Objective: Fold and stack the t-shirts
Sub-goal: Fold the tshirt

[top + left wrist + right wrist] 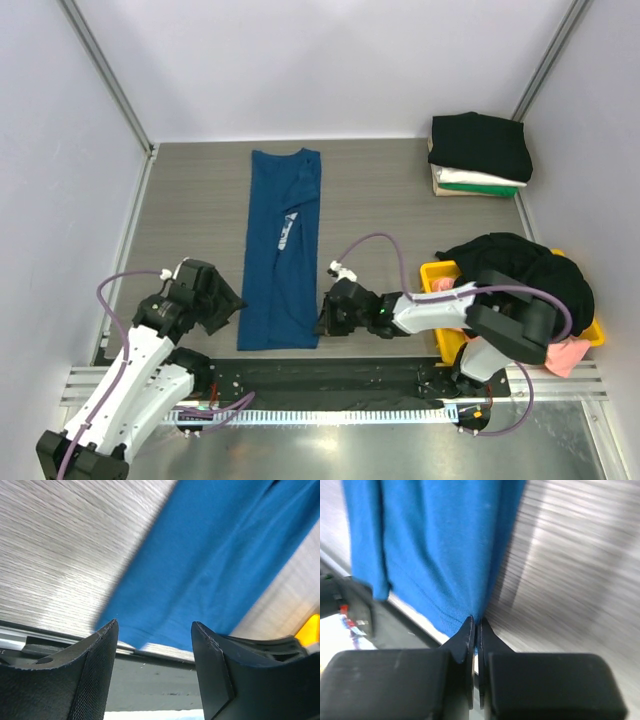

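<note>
A dark blue t-shirt [280,250] lies folded into a long narrow strip down the middle of the table, with a small white print near its centre. My right gripper [325,318] is shut on the near right corner of its hem; in the right wrist view the blue t-shirt [435,550] runs into my shut gripper [476,622]. My left gripper [232,305] is open just left of the near left corner. The left wrist view has the blue t-shirt [210,565] beyond my open gripper [155,630], nothing between the fingers. A folded stack, black t-shirt [480,145] on top, sits far right.
A yellow bin [445,275] at the right edge holds a heap of unfolded clothes, a black one [530,270] on top and a pink one [565,355] hanging over the near side. The metal rail [330,385] runs along the near table edge.
</note>
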`<action>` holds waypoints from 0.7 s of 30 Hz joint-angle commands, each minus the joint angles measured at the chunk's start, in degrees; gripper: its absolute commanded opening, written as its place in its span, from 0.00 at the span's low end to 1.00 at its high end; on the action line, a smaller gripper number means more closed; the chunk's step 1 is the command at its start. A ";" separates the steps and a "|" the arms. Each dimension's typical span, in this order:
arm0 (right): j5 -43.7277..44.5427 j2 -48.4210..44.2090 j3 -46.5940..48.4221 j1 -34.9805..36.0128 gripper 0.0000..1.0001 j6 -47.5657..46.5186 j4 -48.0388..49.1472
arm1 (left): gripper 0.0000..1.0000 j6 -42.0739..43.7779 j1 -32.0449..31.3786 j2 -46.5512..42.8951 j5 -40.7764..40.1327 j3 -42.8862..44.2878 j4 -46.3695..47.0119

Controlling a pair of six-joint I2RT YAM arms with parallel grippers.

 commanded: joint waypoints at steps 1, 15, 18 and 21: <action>10.06 -9.62 -4.45 0.37 0.03 -0.45 -13.96 | 0.61 -0.91 -3.33 0.89 -1.05 0.71 0.16; 7.80 -21.62 -13.08 1.50 0.31 1.76 -16.81 | 0.59 -11.88 -27.23 3.36 -6.95 -4.81 1.83; 7.97 -20.83 -12.46 2.65 0.53 2.02 -16.19 | 0.59 -15.40 -30.92 2.13 -5.63 -7.36 5.16; 8.50 -20.74 -12.64 3.88 0.54 2.63 -15.66 | 0.59 -17.43 -35.23 2.74 -5.45 -10.27 9.90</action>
